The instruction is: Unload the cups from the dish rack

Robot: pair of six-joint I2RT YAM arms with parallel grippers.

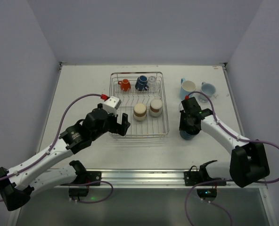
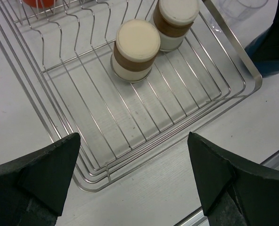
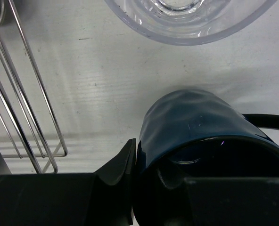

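The right gripper (image 1: 190,129) clamped a blue mug (image 3: 196,122) just right of the rack (image 2: 237,47), while the left gripper (image 2: 134,155) hung with jaws apart over its near edge.

Bare wire across the near half of the dish rack (image 2: 130,117), free from above. Blocked behind by two cream-and-brown tumblers (image 2: 137,49) side by side. Crowded far row: orange mug (image 1: 124,84), dark blue mug (image 1: 141,83). Tight right of the rack, with another dark blue mug (image 3: 196,127) and a clear glass (image 3: 186,19) close by. Open table (image 1: 83,84) on the left.
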